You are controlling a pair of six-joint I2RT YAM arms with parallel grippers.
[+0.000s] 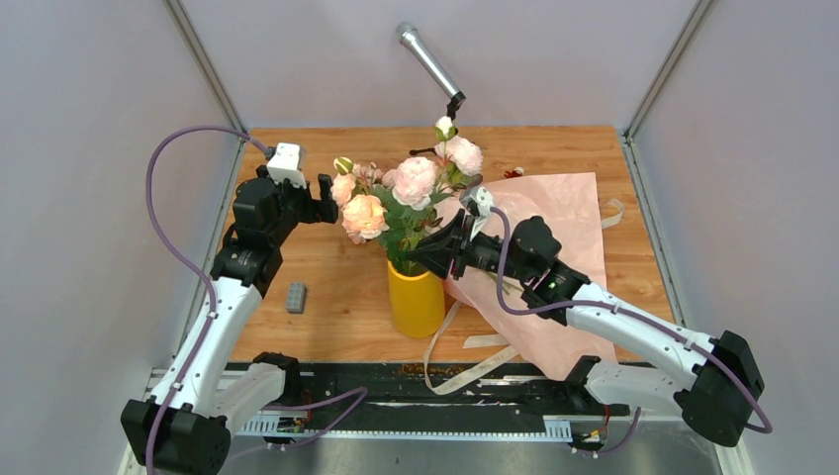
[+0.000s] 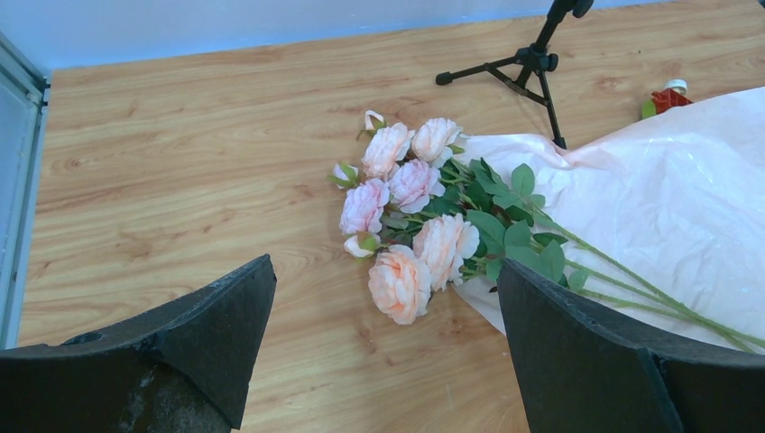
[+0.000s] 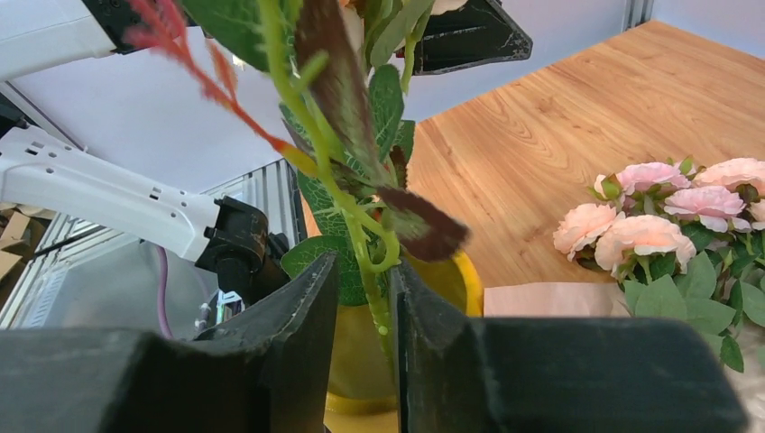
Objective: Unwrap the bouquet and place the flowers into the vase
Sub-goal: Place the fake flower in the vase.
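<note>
Stems (image 3: 365,244) on the pink and peach roses (image 1: 416,181) look thin and whippy under top-heavy heads. Light load, but petals crush and leaves snag, so I'd pinch bare green stem below the foliage, never the blooms. Upright near mid-table is the tall smooth yellow vase (image 1: 416,302), at the left edge of the flattened pale pink wrapping paper (image 1: 569,213). It looks narrow and slick, and I'd expect it to tip if a stem drags it sideways. The right fingers (image 3: 289,343) sit at the vase mouth, parted only a slit, with one leafy stem running through the gap into the vase. The gap looks wider than the stem, so I read it as loose, not clamped. The left fingers (image 2: 207,343) are spread fully with nothing between them, hovering over the wooden table (image 2: 180,180). View differences: the top camera stacks all the heads into one cluster over the vase, so it can't split what's in from what's out. The right wrist settles it: stem and leaves enter the vase, and a separate bunch of roses (image 3: 659,207) lies on the table beyond. The left wrist shows that lying bunch best, heads on the wood and long stems trailing across the pink paper, near a black tripod (image 2: 532,68). The vase is not in its frame.
</note>
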